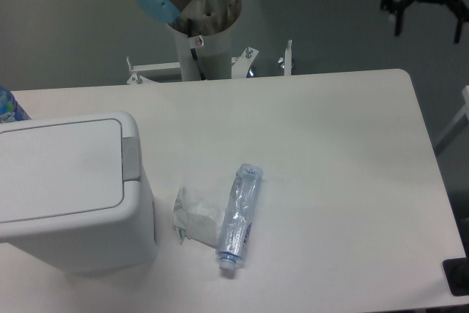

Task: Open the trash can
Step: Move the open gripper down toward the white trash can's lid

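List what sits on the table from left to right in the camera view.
trash can → crumpled white wrapper → crushed plastic bottle. The gripper hangs open farther right, above the table's far corner rather than on it.
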Available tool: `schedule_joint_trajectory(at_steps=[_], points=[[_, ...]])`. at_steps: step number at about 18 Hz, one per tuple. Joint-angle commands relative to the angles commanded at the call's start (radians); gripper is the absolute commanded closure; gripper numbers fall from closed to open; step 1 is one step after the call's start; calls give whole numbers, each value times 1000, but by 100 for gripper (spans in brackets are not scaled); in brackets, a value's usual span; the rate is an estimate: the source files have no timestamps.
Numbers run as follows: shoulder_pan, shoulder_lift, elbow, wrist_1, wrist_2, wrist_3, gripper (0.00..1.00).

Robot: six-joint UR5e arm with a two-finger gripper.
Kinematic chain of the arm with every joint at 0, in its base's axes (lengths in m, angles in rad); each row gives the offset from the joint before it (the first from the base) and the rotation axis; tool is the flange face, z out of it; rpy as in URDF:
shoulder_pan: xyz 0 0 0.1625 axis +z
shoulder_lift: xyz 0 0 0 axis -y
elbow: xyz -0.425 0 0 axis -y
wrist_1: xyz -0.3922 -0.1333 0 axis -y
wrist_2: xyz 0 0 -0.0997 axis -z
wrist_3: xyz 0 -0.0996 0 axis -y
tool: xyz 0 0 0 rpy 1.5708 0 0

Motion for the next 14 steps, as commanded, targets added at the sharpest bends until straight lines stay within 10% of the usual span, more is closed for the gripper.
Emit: schedule_joint_trajectory(at_steps=[14], points=[[-376, -48, 8, 97, -21, -779, 0]])
